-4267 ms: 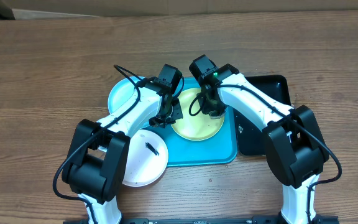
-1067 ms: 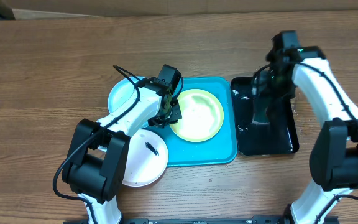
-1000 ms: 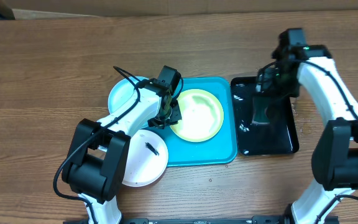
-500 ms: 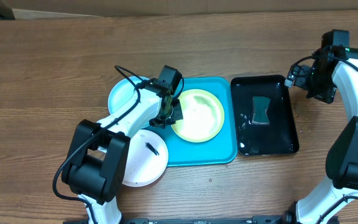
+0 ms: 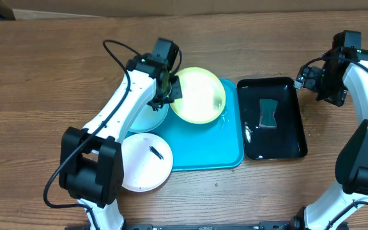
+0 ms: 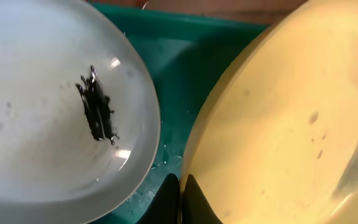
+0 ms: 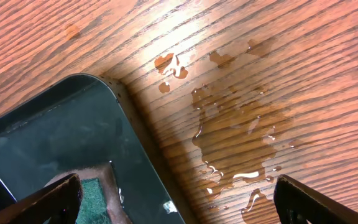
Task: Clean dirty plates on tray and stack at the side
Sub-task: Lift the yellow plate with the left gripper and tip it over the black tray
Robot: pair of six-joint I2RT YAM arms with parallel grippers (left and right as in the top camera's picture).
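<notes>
My left gripper [image 5: 167, 94] is shut on the left rim of the yellow-green plate [image 5: 199, 96] and holds it lifted over the back edge of the turquoise tray [image 5: 206, 147]. In the left wrist view the black fingertips [image 6: 180, 199] pinch that plate's [image 6: 278, 118] edge. Left of it lies a pale plate [image 6: 48, 112] with a dark smear. The light cyan plate [image 5: 148, 119] shows under my left arm. The white plate [image 5: 144, 163], smeared, sits at the tray's front left. My right gripper [image 5: 317, 82] hangs open and holds nothing beside the black tray [image 5: 292, 144].
A green sponge [image 5: 268, 113] lies in the glossy black tray [image 7: 73, 143], right of the turquoise one. Water is spilled on the wooden table [image 7: 235, 130] by that tray's back right corner. Cardboard runs along the table's far edge.
My left gripper has closed on the yellow-green plate and lifted it up and back-left off the tray. My right gripper left the sponge in the black tray, opened and swung right.
</notes>
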